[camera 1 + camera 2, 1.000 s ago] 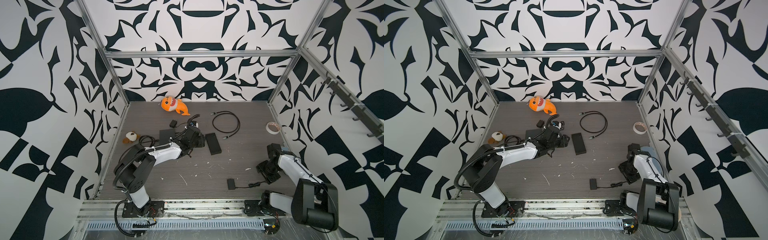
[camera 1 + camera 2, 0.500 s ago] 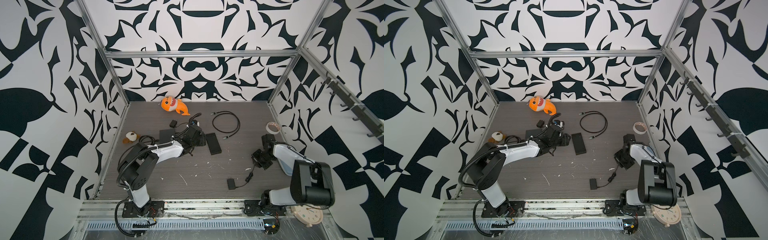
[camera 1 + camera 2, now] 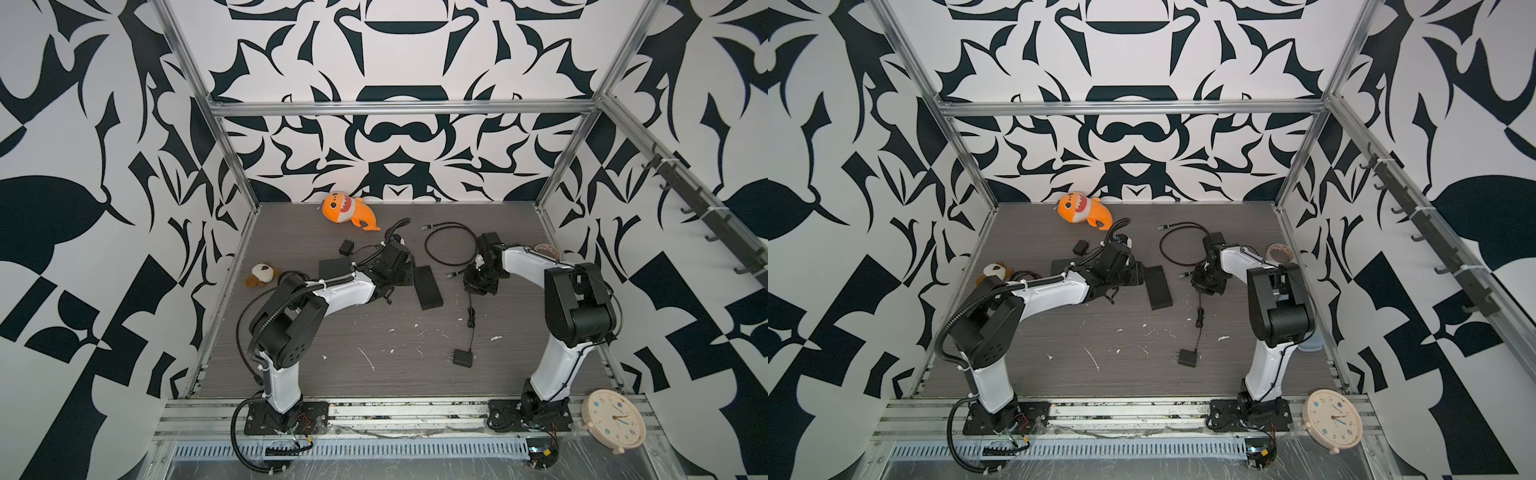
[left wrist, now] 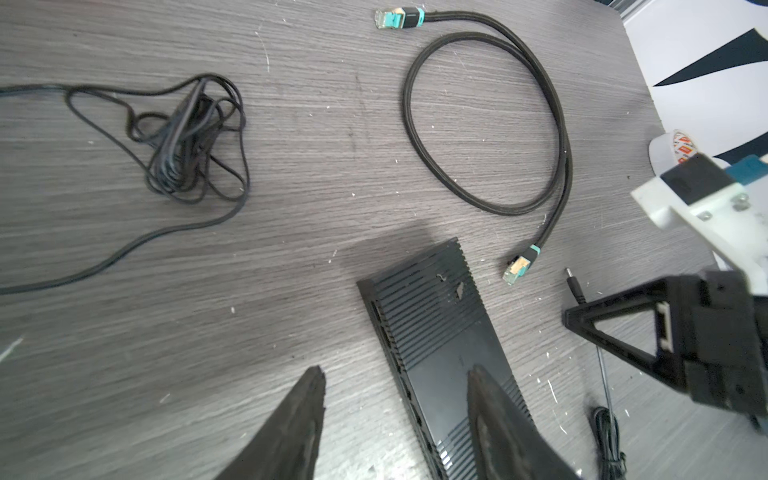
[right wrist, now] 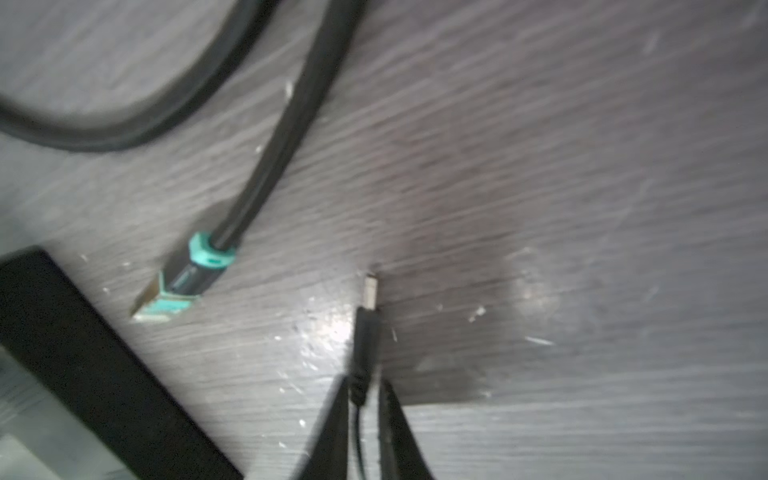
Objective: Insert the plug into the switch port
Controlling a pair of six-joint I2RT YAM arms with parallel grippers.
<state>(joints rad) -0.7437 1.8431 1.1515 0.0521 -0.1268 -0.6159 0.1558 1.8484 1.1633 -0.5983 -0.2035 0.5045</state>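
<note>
The switch [image 3: 428, 286] is a flat black ribbed box lying mid-table, also in the left wrist view [image 4: 436, 316]. My left gripper [image 3: 409, 274] hovers part open by its far left edge, one finger [image 4: 490, 399] above the box and the other above bare table. The plug [image 5: 368, 328] is a small black barrel plug with a metal tip, lying on the table just right of the switch. My right gripper [image 5: 363, 386] has its jaws drawn in narrowly around the plug's rear end. The thin cord runs back to a black adapter [image 3: 461, 357] near the front.
A looped ethernet cable ends in a teal connector [image 5: 178, 282] between plug and switch. An orange plush [image 3: 347, 210], a second adapter [image 3: 345, 248], a flat black box [image 3: 334, 268], a small plush [image 3: 262, 274] and a tape roll [image 3: 548, 251] lie around the back. A clock [image 3: 613, 419] sits front right.
My right arm has swung from the front right to the middle, closing on the plug and drawing its cord out straight toward the switch. The left arm has stayed put.
</note>
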